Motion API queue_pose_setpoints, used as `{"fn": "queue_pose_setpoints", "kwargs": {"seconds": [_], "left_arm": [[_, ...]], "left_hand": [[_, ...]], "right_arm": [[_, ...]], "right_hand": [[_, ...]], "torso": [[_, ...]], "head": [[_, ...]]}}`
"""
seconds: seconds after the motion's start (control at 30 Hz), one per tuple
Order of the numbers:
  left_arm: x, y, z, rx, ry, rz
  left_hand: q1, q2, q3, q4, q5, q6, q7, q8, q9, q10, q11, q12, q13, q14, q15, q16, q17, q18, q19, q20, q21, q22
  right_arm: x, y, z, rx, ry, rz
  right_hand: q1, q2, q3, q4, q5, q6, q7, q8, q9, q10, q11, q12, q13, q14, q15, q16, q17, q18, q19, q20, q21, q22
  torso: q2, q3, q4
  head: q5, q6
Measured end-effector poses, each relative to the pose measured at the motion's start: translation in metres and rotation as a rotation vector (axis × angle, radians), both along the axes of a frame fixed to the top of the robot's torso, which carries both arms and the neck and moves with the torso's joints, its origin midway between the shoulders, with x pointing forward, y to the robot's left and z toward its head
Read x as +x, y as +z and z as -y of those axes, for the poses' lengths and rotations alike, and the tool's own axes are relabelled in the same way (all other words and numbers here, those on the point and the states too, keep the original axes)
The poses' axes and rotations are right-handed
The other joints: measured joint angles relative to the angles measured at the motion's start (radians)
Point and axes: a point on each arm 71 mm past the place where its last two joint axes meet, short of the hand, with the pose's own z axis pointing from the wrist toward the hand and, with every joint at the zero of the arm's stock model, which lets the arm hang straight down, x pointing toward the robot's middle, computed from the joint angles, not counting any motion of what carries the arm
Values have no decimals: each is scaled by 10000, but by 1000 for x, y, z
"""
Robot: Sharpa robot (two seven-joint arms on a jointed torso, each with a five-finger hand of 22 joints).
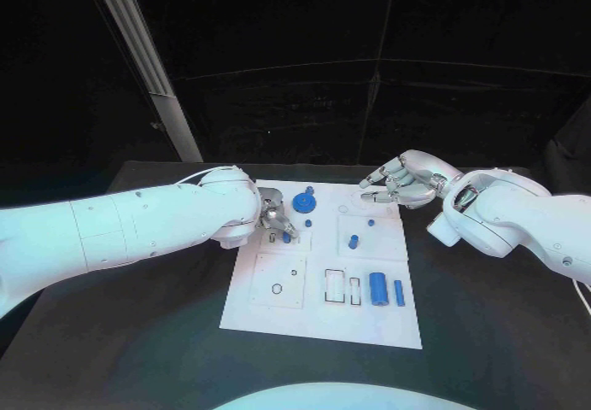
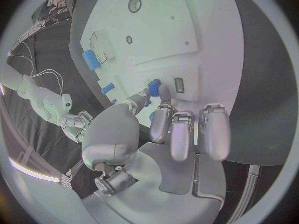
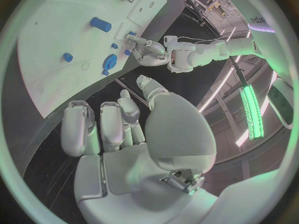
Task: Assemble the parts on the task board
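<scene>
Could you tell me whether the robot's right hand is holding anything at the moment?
No, it holds nothing. The right hand hovers over the far right corner of the task board, fingers loosely curled, and its wrist view shows nothing between them.

The left arm is reaching in, its robot hand (image 1: 273,218) pointing down with fingertips (image 2: 159,91) pinching a small blue piece (image 2: 154,86). The right robot hand (image 1: 404,182) is hovering well apart from it, fingers loosely curled, holding nothing.
</scene>
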Motion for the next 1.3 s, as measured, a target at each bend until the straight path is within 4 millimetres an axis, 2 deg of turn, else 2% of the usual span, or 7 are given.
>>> {"fn": "queue_pose_setpoints", "kwargs": {"seconds": [0.27, 0.53, 0.7, 0.97, 1.07, 1.17, 1.3], "left_arm": [[0, 0, -1, 12, 59, 6], [-2, 1, -13, -33, 258, 50], [0, 13, -17, -411, 409, 208], [9, 51, -22, -1391, 608, 461], [19, 68, -30, -1488, 719, 554], [34, 81, -41, -1437, 991, 612], [52, 82, -52, -1219, 1332, 438]], "left_hand": [[-131, -514, -561, 671, -67, 42, -40, -29, 71, 0, 0, 0, 0, 0, 0, 0, 0, 1, 0, 0, 0, 0], [510, -1174, -1199, 2085, -66, 107, -38, -186, 165, 36, -35, 0, 0, 0, 1, -1, 0, 0, 33, -34, 0, 0], [1017, -1246, -1361, 2469, -66, 104, -35, -319, 169, 36, -35, -17, 0, 0, 1, -1, 0, 1, 34, -33, -28, 0], [1660, -1193, -1362, 2491, -66, -518, 222, -455, -315, 52, 57, -1, 0, -32, 45, -1, 0, 1, -71, 69, -118, 0], [1774, -1121, -1362, 2491, -66, -595, 229, -455, -500, 52, 57, -1, 0, -34, 111, -1, 0, 0, -112, 109, -158, 0], [1639, -1256, -1548, 2617, -66, -595, 229, -455, -650, 53, 131, -1, 0, -34, 112, -48, 0, 0, -128, 125, -197, 0], [1756, -1139, -1536, 2606, -66, -595, 229, -455, -803, 53, 131, -1, 0, -34, 111, -48, 0, 0, -137, 134, -197, 0]], "right_arm": [[0, 0, 0, -18, 2, -30], [1, -1, 0, -34, -9, -44], [1, -1, 1, -44, -33, -46], [3, -1, 1, -52, -58, -31], [5, -2, 1, -56, -69, -26], [6, -2, 0, -56, -64, -23], [6, -2, -3, -47, -31, -19]], "right_hand": [[-51, -52, 0, 0, 0, 0, 0, 0, 0, 0, 0, 0, -27, 0, 0, -39, -32, -1, -37, 37, -44, -50], [-51, -52, 0, 0, 0, 0, 0, 0, 0, 0, 0, -38, -40, 0, 0, -38, -55, -1, -74, -1, -44, -78], [-51, -52, 0, 0, 0, 0, 0, 0, 0, 1, 0, -38, -53, 0, 0, -38, -55, -1, -74, -1, -91, -99], [-51, -52, 0, 0, 0, 0, 0, 0, 0, 1, 0, -38, -62, 0, 0, -93, -79, -2, -74, -1, -91, -123], [-51, -52, 0, 0, 0, 0, 0, 0, 0, 1, 0, -38, -61, 0, 0, -93, -79, -1, -74, -1, -91, -123], [-50, -52, 0, -1, 0, 0, 0, 0, 0, 1, 0, -38, -61, 0, 0, -93, -79, -1, -74, -1, -91, -123], [-50, -52, 0, 0, 0, 0, 0, 0, 0, 1, 0, -38, -61, 0, 0, -93, -79, -1, -74, -1, -91, -125]], "torso": [[-3, -1, 7], [-5, -19, 9], [-10, -13, 9], [-10, -11, 9], [-11, -3, 12], [-12, 5, 17], [-11, 7, 10]], "head": [[-12, 3], [-26, 35], [-27, 65], [-89, 129], [-92, 142], [-65, 183], [-29, 225]]}}
